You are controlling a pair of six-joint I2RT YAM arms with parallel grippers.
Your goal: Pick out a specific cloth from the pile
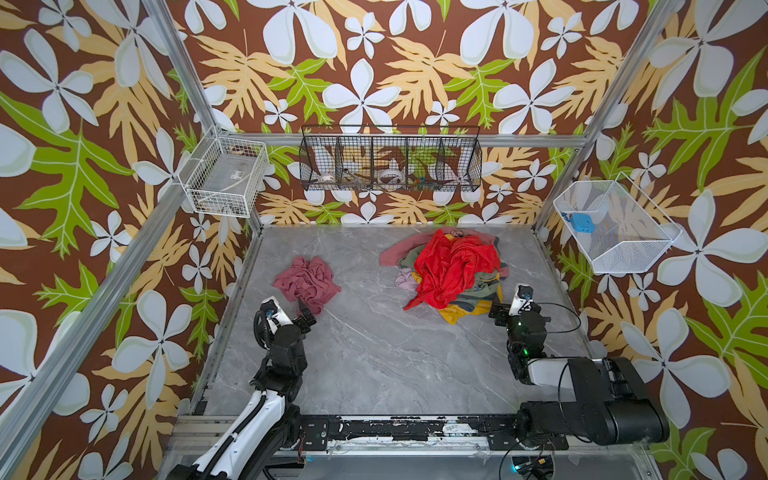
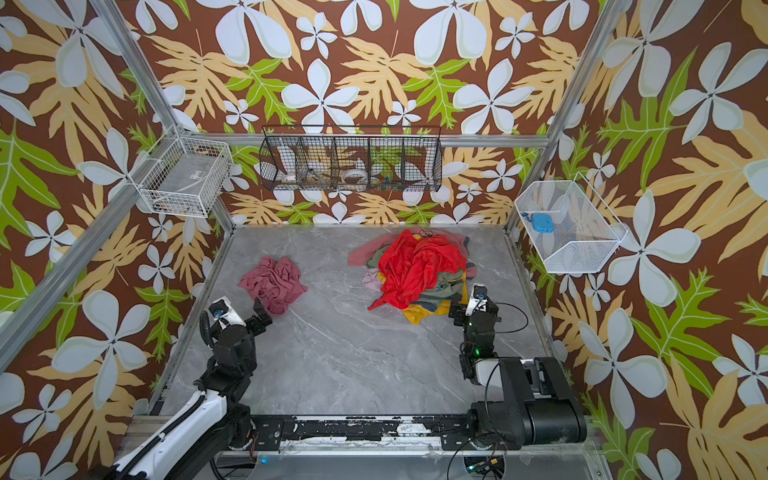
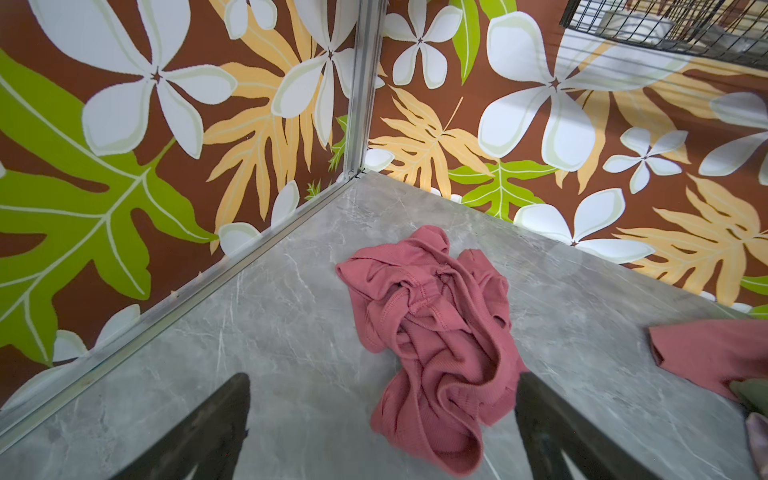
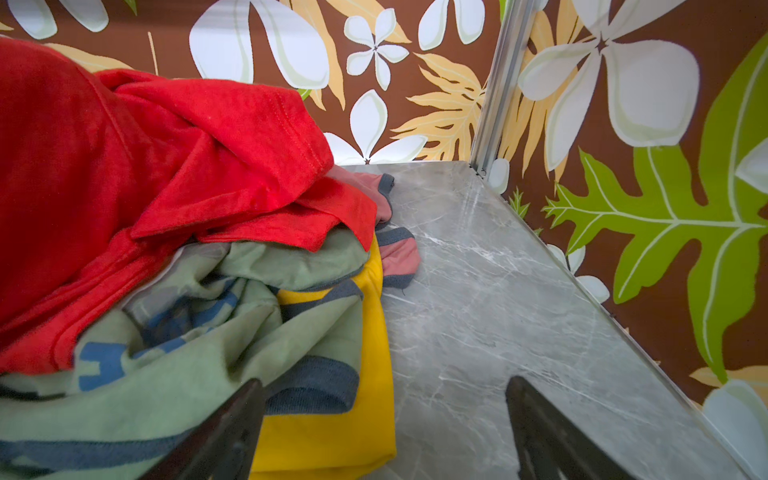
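**Grey marble table, rose cloth set apart from the pile**

Flowered walls (image 1: 104, 124) in brown, green and cream close the space on 3 sides, and a grey marble table (image 1: 374, 365) forms its floor. 3 wire baskets hang on the walls: a black basket (image 1: 390, 160) at the back, a white basket (image 1: 226, 174) on the left, and a white mesh basket (image 1: 615, 232) on the right with a blue object (image 1: 579, 222) inside.

The pile (image 1: 453, 266) sits toward the back right of the table. It is topped by a bright red cloth (image 2: 419, 266), with a green cloth (image 4: 257, 332), a yellow cloth (image 4: 332, 415) and a small lilac cloth (image 1: 405, 279) at its edges. The cloth (image 1: 307, 282), dusty rose and crumpled, lies alone on the left side of the table, well apart from the pile.

The left gripper (image 1: 305, 313) is at the cloth's near edge, fingers spread wide and holding nothing. In the left wrist view the cloth's near end shows between them, but neither finger touches the fabric. The right gripper (image 4: 385, 381) is at the pile's near right corner, also spread wide and empty. 1 finger (image 4: 224, 432) is over the green cloth, the other over bare table.
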